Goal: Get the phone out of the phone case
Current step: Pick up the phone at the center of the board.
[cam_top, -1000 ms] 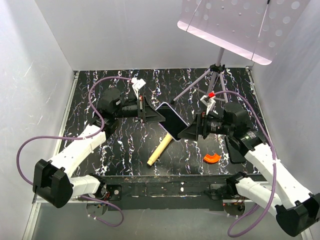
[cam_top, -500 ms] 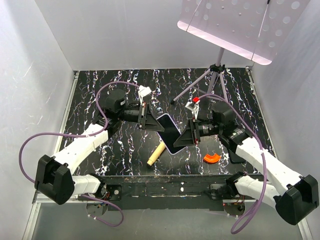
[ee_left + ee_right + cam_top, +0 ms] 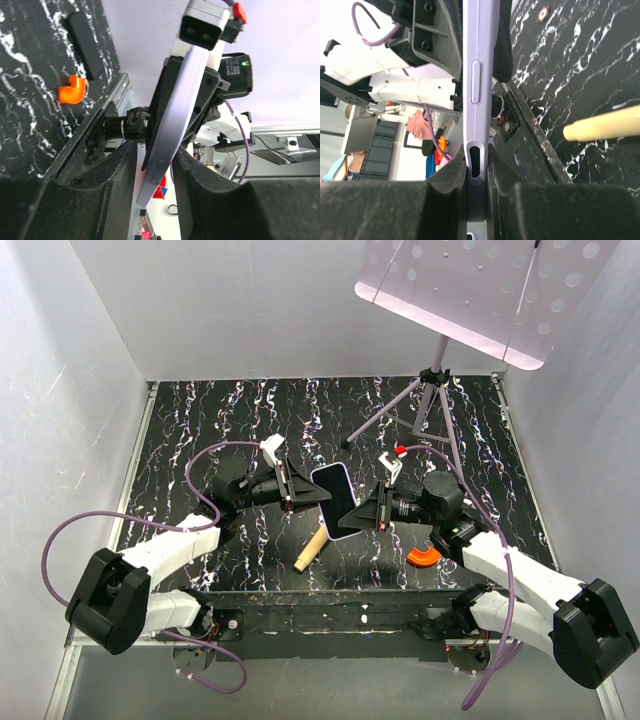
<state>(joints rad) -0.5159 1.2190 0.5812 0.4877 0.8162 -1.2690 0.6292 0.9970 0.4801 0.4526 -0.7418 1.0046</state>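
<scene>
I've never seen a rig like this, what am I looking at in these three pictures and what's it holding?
Two robot arms are bolted at the near edge of a black table. The wide picture looks down from above and behind them; the other two come from a camera on each wrist, the dark shapes being that arm's fingers. Held up between the arms is the phone in its lavender phone case. The right gripper is clamped on one end of it; the left gripper straddles the other end, gripping or not I cannot tell. On the table lie a wooden stick, an orange curved piece and a flat black rectangle. A music stand stands behind.
</scene>
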